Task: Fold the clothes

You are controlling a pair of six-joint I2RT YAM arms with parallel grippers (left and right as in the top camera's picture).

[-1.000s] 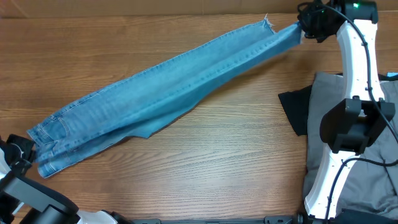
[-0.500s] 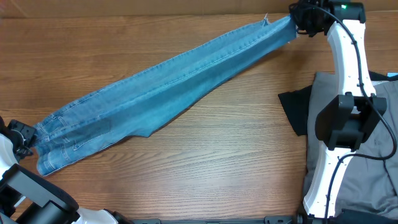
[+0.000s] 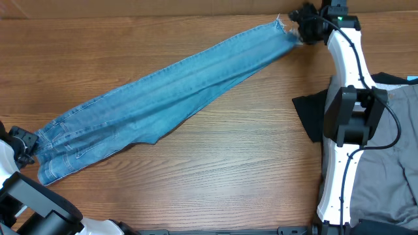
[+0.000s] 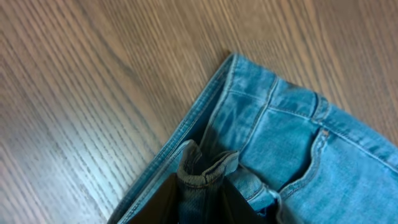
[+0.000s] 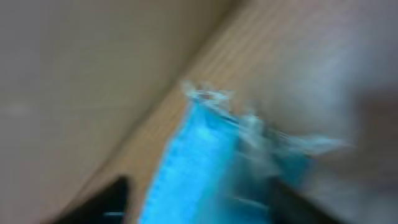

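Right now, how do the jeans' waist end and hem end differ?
The waist end lies left, the hem end far right. The waist end is wide, with a pocket; the hem end is narrow and frayed. The left claw is part open around the waist end; the right claw is opening at the hem end. Both are light-blue denim.

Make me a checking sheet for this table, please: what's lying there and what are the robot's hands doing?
Surface: brown wood-grain table, no spills seen.
Job's things: light-blue denim jeans, stretched diagonally, folded lengthwise, frayed hem far right.
Clutter: grey cloth and black cloth at the right edge.
Grippers: left gripper, jaws part open around the waistband; right gripper beside the hem, jaws opening.
Cables: black cable looping at the right side.
Surroundings: tan panel behind the table.
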